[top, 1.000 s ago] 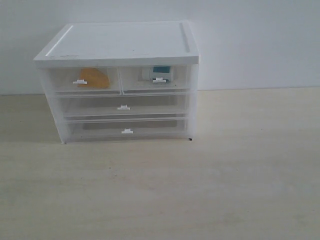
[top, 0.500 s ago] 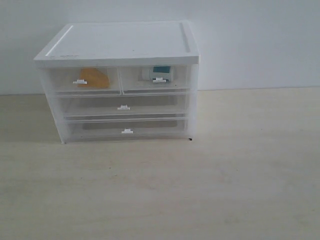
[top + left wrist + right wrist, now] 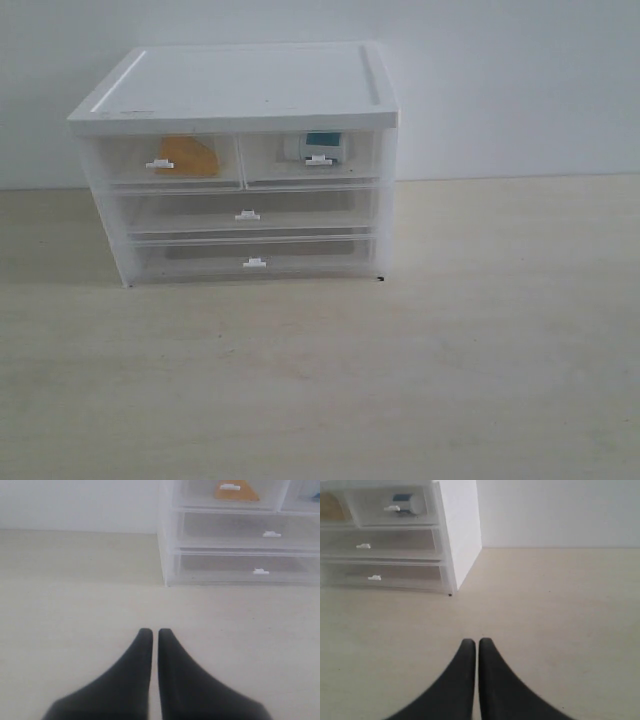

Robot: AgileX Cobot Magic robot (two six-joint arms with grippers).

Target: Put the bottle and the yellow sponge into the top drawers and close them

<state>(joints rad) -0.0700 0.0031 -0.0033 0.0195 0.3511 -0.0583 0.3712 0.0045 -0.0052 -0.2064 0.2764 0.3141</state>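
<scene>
The yellow sponge (image 3: 187, 156) lies inside the left top drawer (image 3: 168, 161), which is pushed in flush. The bottle (image 3: 318, 148), white with a teal label, lies inside the right top drawer (image 3: 312, 158), also pushed in. The wrist views show the sponge (image 3: 235, 490) and the bottle (image 3: 409, 502) through the clear drawer fronts. My left gripper (image 3: 151, 631) is shut and empty over the table, well back from the cabinet. My right gripper (image 3: 477, 642) is likewise shut and empty. Neither gripper appears in the exterior view.
The white cabinet (image 3: 240, 90) stands at the back of the pale wooden table (image 3: 400, 380), against a white wall. Below the top drawers are two full-width drawers (image 3: 248, 213), both pushed in.
</scene>
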